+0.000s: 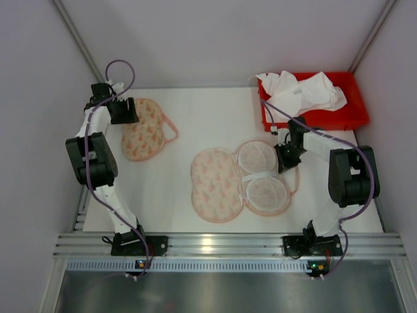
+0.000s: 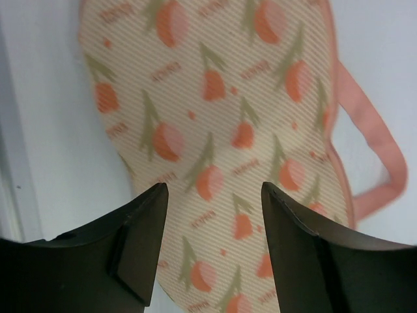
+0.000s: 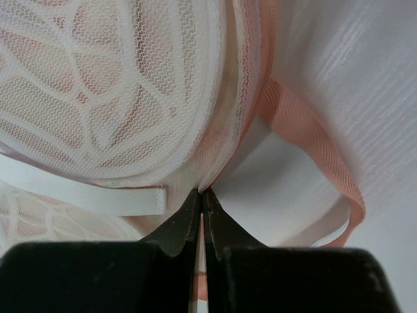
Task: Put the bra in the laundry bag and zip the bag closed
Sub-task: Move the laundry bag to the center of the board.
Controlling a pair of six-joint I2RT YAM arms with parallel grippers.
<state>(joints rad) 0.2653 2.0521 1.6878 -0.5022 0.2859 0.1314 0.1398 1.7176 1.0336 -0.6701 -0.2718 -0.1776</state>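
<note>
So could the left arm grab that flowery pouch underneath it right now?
Probably yes. The left gripper hangs open right over the flowery pouch, with nothing lying between them or on top of it.

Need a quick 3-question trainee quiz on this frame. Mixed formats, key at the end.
1. True or false: the left gripper hangs open above the tulip-print fabric piece with a pink loop.
2. What lies in the red plastic bin? A) crumpled white cloths B) shoes C) bottles
3. Fill in: the right gripper is ___ at the pink rim of the white mesh domed laundry bag.
Key: 1 true; 2 A; 3 shut.
</note>
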